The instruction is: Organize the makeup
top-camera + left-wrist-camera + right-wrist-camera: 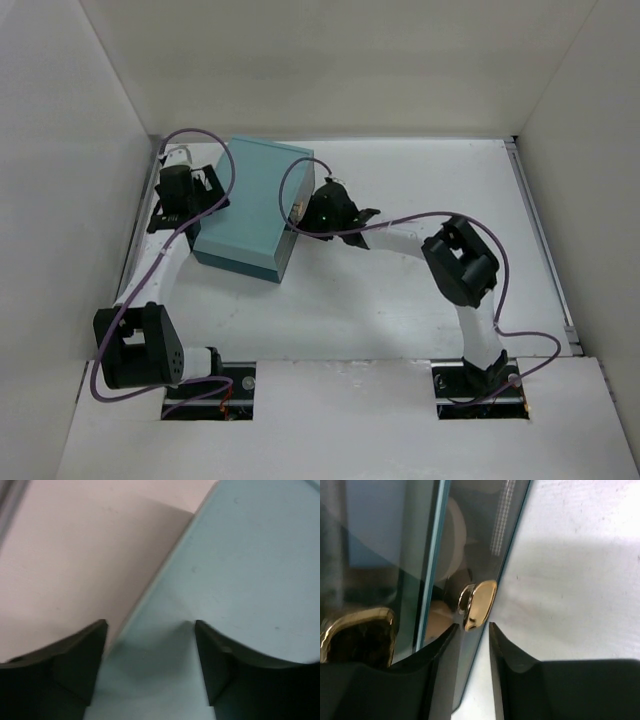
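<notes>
The makeup shows only as blurred shapes behind the glass in the right wrist view: a round whitish piece (pixel 452 537) and a peach one (pixel 437 622). They lie inside the large teal box (pixel 250 205). My right gripper (pixel 473 626) is at the box's right side, just below a gold knob (pixel 479 605) on the glass door (pixel 470 535). Its jaws stand slightly apart, with the door's edge between them and a strip of table showing beside the right finger. My left gripper (pixel 150 625) is open at the box's left edge (pixel 165 575), one finger over the table and one over the teal top.
White walls close in the table (pixel 400 300) on three sides. A metal rail (pixel 540 240) runs along the right side. A second gold fitting (pixel 360 630) shows at the left of the right wrist view. Purple cables loop over both arms.
</notes>
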Controlling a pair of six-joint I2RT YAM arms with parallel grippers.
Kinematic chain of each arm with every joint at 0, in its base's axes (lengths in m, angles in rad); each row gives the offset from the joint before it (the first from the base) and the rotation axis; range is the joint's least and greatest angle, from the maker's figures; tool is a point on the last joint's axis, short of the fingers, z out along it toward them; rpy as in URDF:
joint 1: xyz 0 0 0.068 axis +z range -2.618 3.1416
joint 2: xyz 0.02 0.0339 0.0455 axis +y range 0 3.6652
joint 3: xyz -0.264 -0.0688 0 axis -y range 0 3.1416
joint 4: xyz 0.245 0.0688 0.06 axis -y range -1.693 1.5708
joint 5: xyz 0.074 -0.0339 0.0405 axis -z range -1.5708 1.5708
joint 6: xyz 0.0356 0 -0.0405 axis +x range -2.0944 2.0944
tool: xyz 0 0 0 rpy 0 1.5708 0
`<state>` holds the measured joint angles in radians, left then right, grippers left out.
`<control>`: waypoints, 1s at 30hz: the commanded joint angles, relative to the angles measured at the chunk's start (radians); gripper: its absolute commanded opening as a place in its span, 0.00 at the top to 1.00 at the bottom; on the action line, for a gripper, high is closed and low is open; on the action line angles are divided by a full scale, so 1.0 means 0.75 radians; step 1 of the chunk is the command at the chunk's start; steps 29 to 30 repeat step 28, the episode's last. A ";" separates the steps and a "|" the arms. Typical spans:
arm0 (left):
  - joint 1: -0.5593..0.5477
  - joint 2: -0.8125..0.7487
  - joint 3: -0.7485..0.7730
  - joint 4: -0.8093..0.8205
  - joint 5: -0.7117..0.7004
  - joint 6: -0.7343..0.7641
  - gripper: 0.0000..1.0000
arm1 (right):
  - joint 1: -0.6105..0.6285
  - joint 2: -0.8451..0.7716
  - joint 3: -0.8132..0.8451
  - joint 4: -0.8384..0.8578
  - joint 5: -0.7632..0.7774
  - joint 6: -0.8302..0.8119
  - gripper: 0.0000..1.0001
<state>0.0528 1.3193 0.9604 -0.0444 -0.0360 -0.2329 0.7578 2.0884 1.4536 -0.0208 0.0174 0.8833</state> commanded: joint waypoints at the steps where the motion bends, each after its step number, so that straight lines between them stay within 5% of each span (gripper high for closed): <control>1: -0.041 -0.045 0.049 -0.163 0.071 -0.039 0.06 | -0.001 -0.217 -0.095 0.200 -0.013 0.027 0.60; 3: -0.033 -0.068 0.140 -0.233 0.018 -0.043 0.00 | -0.036 -0.340 -0.201 0.130 0.026 0.013 0.38; 5: -0.039 -0.088 0.253 -0.317 -0.058 -0.043 0.00 | -0.072 -0.467 -0.295 0.047 0.069 -0.040 0.00; 11: -0.096 -0.235 0.484 -0.487 -0.269 -0.056 0.00 | -0.171 -0.804 -0.400 -0.491 0.475 -0.206 0.00; 16: -0.308 -0.441 0.332 -0.489 -0.324 -0.158 0.00 | -0.226 -0.943 -0.402 -0.874 0.823 -0.288 0.00; 25: -0.799 -0.495 0.078 -0.593 -0.755 -0.201 0.00 | -0.277 -1.213 -0.611 -0.776 0.822 -0.423 0.00; 30: -0.906 -0.532 0.047 -0.585 -0.807 -0.199 0.00 | -0.314 -1.269 -0.627 -0.774 0.746 -0.421 0.00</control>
